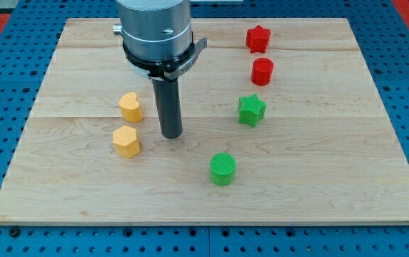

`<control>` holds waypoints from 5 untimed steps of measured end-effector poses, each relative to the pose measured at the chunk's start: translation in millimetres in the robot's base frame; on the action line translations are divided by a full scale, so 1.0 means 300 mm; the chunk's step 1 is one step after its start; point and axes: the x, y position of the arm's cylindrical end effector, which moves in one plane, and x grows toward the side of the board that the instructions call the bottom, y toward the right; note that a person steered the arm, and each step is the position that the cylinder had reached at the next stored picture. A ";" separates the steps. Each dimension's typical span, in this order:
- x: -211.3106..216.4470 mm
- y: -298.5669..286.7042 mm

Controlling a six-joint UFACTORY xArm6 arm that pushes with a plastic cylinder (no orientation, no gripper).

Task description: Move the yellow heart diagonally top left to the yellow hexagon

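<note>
A pale wooden board (211,193) of joined planks lies on a blue perforated table (4,57). From the view's top a grey cylindrical arm housing (155,32) descends to a straight dark rod (168,107); the arm carries no jaws, so there is no open or closed state to report. The rod's lower end, the tip (171,135), rests on the board left of centre.

The yellow heart-shaped block (130,106) stands near the tip, to the view's left and slightly toward the top, apart from the rod. The yellow hexagonal block (126,140) stands directly below the heart toward the view's bottom, just beside it, with a narrow gap between the two; it lies to the lower left of the tip.

On the view's right, four blocks are spread in a loose column. The red star-shaped block (258,38) is nearest the top; the red cylindrical block (262,71) sits just below it. The green star-shaped block (251,110) follows, level with the heart. The green cylindrical block (223,169) lies lowest, to the lower right of the tip and well apart from the yellow pair.
</note>
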 end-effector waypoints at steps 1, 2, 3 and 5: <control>0.000 0.000; 0.000 0.001; -0.023 0.001; -0.098 -0.106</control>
